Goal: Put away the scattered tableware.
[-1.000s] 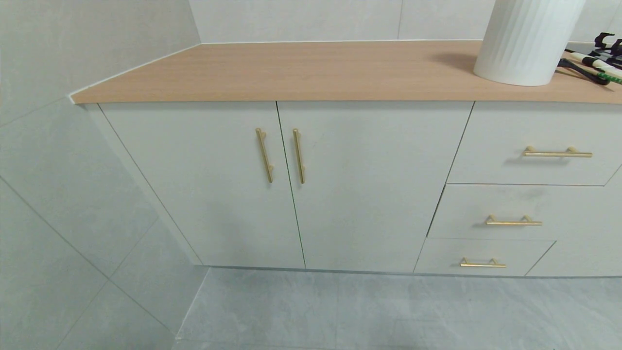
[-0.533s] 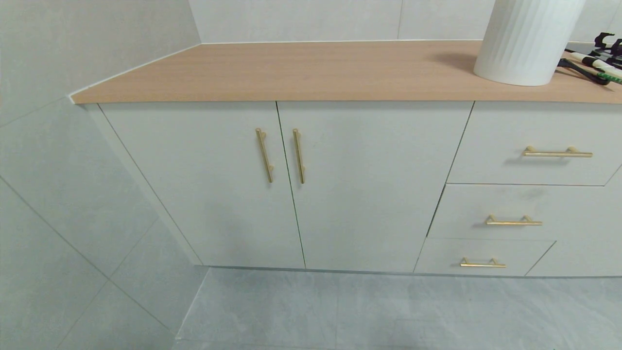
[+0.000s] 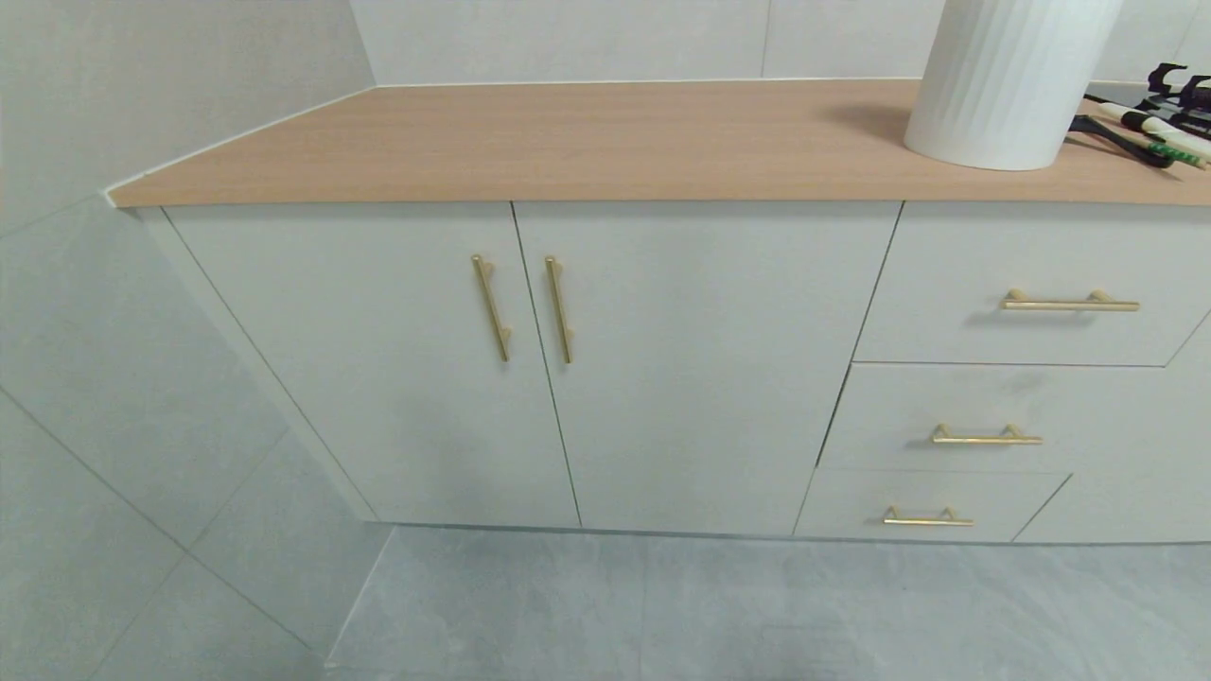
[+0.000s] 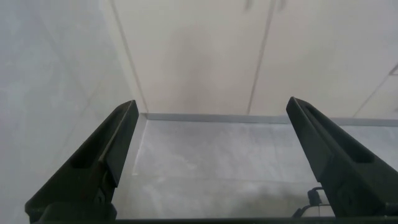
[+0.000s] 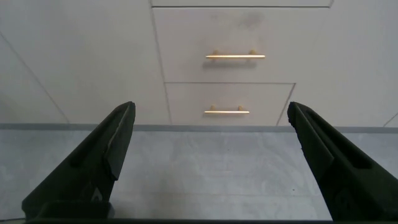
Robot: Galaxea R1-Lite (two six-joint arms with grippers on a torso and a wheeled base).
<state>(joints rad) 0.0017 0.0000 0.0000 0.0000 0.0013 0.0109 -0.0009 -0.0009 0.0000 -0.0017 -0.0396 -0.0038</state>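
Approach step, by your reading: nothing grasped yet. Your left tool (image 4: pixel 211 107) spread wide, empty, low over floor (image 3: pixel 757 605) before cabinet doors (image 3: pixel 530 378). Your right tool (image 5: pixel 211 109) equally wide, empty, facing drawers (image 5: pixel 280 37). Tableware (image 3: pixel 1140 128) lies on desk (image 3: pixel 568 142) at upper right of head frame, just beside white ribbed container (image 3: pixel 1008 85), partly cut by frame edge. Next move likely calls for shifting right and raising one tool to desk height; pieces look thin, so plan low pinch. Destination unclear; top drawer (image 3: pixel 946 274) plausible.
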